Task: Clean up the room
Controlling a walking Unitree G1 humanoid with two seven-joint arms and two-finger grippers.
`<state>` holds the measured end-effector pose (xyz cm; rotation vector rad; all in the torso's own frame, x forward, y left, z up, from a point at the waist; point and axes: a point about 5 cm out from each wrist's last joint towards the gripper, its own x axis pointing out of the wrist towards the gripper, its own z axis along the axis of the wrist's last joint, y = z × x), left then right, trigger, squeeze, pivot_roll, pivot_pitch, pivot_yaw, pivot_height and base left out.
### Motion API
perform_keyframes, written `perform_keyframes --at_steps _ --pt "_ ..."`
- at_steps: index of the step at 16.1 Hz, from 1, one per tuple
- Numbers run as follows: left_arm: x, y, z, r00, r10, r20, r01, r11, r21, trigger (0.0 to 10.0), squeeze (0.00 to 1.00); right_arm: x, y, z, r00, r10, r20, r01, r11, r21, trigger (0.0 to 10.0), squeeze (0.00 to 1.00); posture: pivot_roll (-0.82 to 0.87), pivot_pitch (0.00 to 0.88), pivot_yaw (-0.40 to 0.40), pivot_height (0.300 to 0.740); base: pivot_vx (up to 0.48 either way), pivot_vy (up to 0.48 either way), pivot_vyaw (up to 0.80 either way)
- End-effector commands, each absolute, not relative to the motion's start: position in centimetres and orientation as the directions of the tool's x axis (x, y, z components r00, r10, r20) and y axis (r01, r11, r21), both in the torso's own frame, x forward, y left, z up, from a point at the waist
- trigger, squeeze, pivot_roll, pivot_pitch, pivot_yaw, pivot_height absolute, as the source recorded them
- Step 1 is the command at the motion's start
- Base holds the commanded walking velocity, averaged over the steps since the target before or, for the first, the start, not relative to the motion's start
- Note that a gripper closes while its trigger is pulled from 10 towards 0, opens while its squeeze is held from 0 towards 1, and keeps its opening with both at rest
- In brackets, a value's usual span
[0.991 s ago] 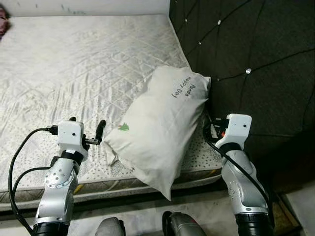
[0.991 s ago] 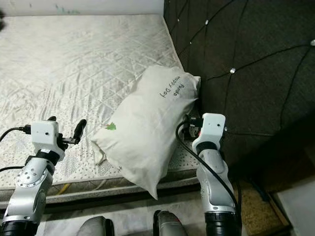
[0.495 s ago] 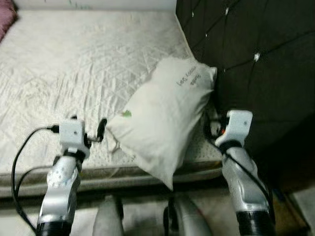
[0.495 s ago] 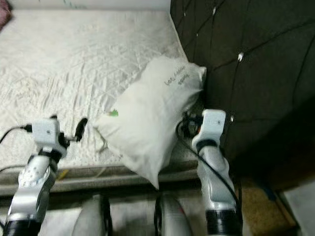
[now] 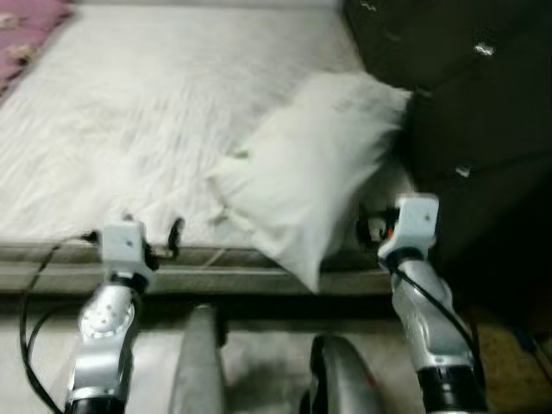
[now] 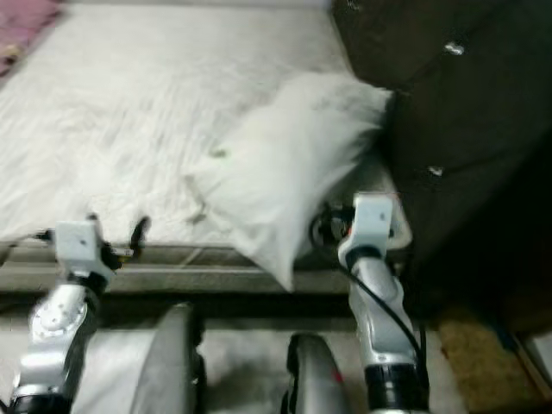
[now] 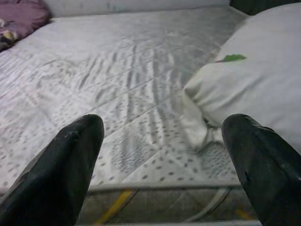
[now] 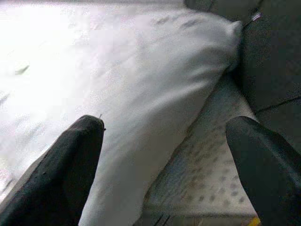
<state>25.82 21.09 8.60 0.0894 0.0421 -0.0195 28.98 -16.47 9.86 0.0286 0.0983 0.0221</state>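
A white pillow [image 5: 319,164] with a small green mark lies tilted on the mattress [image 5: 129,112], one end against the dark tufted headboard [image 5: 483,112] and its lower corner hanging over the bed's front edge. My left gripper [image 5: 153,226] is open at the mattress edge, left of the pillow and apart from it; in the left wrist view the left gripper [image 7: 162,125] has nothing between its fingers. My right gripper [image 8: 164,127] is open too, low beside the pillow's right side, near the headboard, and holds nothing.
A purple-pink cloth [image 5: 26,26] lies at the far left corner of the bed. The mattress front edge [image 5: 259,276] runs across just ahead of both wrists. My legs [image 5: 198,362] stand on pale floor below. A brownish mat [image 5: 509,362] lies at the right.
The whole picture has shifted and blurred: the camera has drawn back from the bed. Both grippers now sit at the mattress edge rather than over it. The pillow has not moved.
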Motion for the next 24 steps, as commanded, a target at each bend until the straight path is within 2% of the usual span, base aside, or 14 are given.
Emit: perform_keyframes --at_steps 1,8,16,22,24 --pt "26.6 21.0 9.9 0.999 -0.038 0.009 0.037 0.995 0.094 10.0 0.0 29.2 -16.2 10.5 0.997 0.04 -0.065 -0.039 0.999 0.017 10.0 0.0 0.05 0.122 -0.045 0.616 0.0 0.0 0.0" --pt "26.5 21.0 10.2 0.998 -0.056 0.032 0.053 0.994 0.091 10.0 0.0 29.5 -16.1 10.3 0.996 0.058 -0.068 -0.057 0.998 0.011 10.0 0.0 0.06 0.118 -0.05 0.616 0.219 0.0 0.0" --pt "26.7 20.7 10.1 0.997 -0.064 0.035 0.061 0.994 0.086 10.0 0.0 29.5 -16.3 10.4 0.997 0.055 -0.054 -0.054 0.998 0.018 10.0 0.0 0.05 0.123 -0.053 0.616 0.427 0.0 0.0" --pt "25.8 21.4 8.4 0.999 0.001 -0.052 0.004 0.994 0.109 10.0 0.0 29.5 -16.3 10.4 0.996 0.065 -0.056 -0.064 0.998 0.017 10.0 0.0 0.06 0.129 -0.057 0.616 0.0 0.0 0.0" --pt "25.1 22.3 8.2 0.997 0.032 -0.069 -0.023 0.991 0.13 10.0 0.0 29.6 -16.3 10.2 0.994 0.069 -0.079 -0.07 0.998 -0.006 10.0 0.0 0.07 0.136 -0.058 0.597 0.0 0.0 0.0"
